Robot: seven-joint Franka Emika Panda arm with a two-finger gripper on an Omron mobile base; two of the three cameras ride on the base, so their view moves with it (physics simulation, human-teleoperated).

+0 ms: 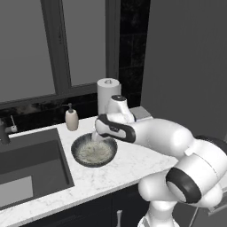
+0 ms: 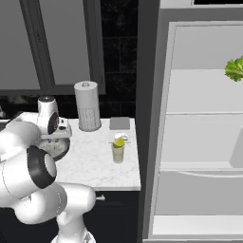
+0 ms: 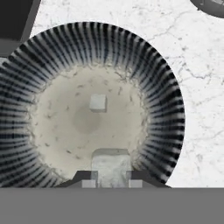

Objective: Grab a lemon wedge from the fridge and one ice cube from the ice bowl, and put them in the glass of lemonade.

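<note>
While the arm reaches out low over the counter (image 1: 133, 166), the gripper (image 3: 111, 183) hangs above the ice bowl (image 1: 94, 150) with its two fingers closed on a pale ice cube (image 3: 110, 166), pinched between the tips. Straight below, a second, smaller-looking cube (image 3: 98, 102) lies on the whitish floor of the bowl, ringed by the dark ribbed wall. A paper towel roll (image 2: 87, 106) stands just behind the bowl by the window, and a soap dispenser (image 1: 71, 118) sits off toward the sink (image 1: 31, 164). Further along the marble, near the counter's end, stands the glass of lemonade (image 2: 118, 151) with the lemon wedge (image 2: 118, 141) already at its rim. Beside it the fridge (image 2: 199, 142) stands open, some leafy greens (image 2: 234, 69) on an upper shelf.
</note>
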